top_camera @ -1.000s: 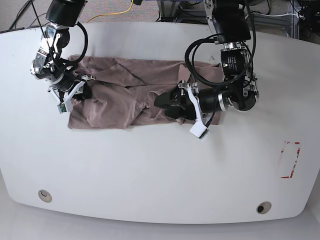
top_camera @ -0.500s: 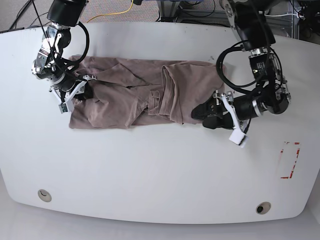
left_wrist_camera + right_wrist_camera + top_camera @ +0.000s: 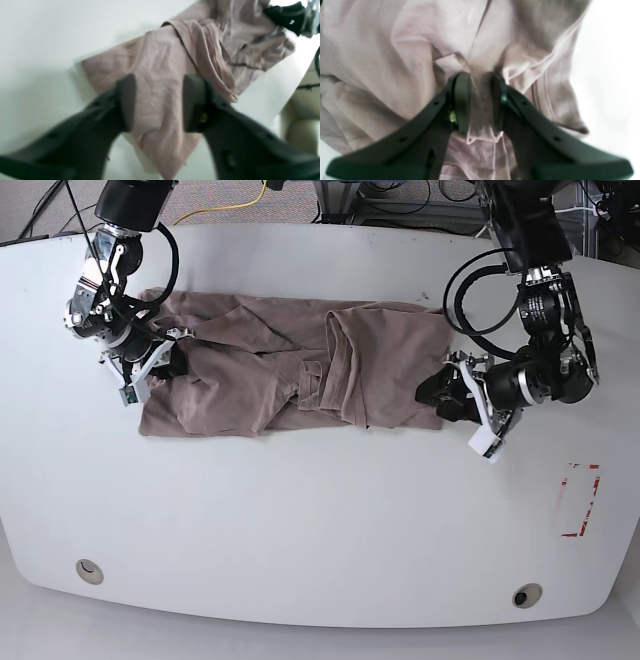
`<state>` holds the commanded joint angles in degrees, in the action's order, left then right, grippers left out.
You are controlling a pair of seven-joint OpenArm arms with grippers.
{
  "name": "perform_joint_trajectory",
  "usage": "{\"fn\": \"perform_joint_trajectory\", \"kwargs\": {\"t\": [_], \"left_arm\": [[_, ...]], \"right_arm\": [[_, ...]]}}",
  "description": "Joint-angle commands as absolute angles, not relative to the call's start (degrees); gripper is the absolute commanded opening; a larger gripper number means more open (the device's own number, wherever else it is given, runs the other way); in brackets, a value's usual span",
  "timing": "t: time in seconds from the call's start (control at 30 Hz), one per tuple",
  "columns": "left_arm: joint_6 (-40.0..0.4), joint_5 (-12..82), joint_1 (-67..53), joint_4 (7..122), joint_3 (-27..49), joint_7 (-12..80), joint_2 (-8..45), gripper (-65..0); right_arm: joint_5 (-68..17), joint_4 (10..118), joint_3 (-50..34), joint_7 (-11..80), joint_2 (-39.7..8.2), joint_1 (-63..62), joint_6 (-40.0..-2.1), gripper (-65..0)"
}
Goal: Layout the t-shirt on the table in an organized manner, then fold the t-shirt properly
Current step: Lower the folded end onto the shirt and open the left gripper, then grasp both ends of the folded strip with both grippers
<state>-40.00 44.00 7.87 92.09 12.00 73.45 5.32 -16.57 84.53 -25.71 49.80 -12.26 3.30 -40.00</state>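
The mauve t-shirt lies wrinkled and stretched lengthwise across the far half of the white table, with a fold ridge near its middle. My right gripper is at the shirt's left end. In the right wrist view the right gripper is shut on a bunched pleat of the t-shirt. My left gripper sits at the shirt's right edge. In the left wrist view the left gripper is open, and the t-shirt lies flat beyond its spread fingers.
A red rectangular mark is on the table's right side. Two small round holes sit near the front edge. Cables and a metal frame lie behind the table's far edge.
My left gripper moved right from the shirt's middle to its right edge, and the shirt's right part now lies spread out to the right. The right gripper stayed where it was.
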Motion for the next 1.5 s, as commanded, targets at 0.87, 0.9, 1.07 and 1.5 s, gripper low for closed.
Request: {"fn": "perform_joint_trajectory", "kwargs": {"t": [0.87,0.9,1.07,1.5], "left_arm": [[-40.0,37.76,5.23,78.64,0.31,61.85,9.8,-65.0],[-40.0,37.76,5.14,78.64,0.31,61.85,9.8,-65.0],[-40.0,37.85,5.14,78.64,0.31,61.85,9.89,-65.0],[-40.0,37.93,4.44,78.55,0.4,61.85,13.49,-65.0]], "right_arm": [[-16.92,102.55,-25.89,58.77,-12.26,2.07,-40.0,-50.4],[-16.92,103.87,-25.98,59.65,-12.18,1.98,-40.0,-50.3],[-19.56,108.53,-26.15,66.07,-12.18,1.63,-40.0,-37.3],[-43.03,95.08,-41.19,73.19,-14.73,0.48,-40.0,-7.9]]}}
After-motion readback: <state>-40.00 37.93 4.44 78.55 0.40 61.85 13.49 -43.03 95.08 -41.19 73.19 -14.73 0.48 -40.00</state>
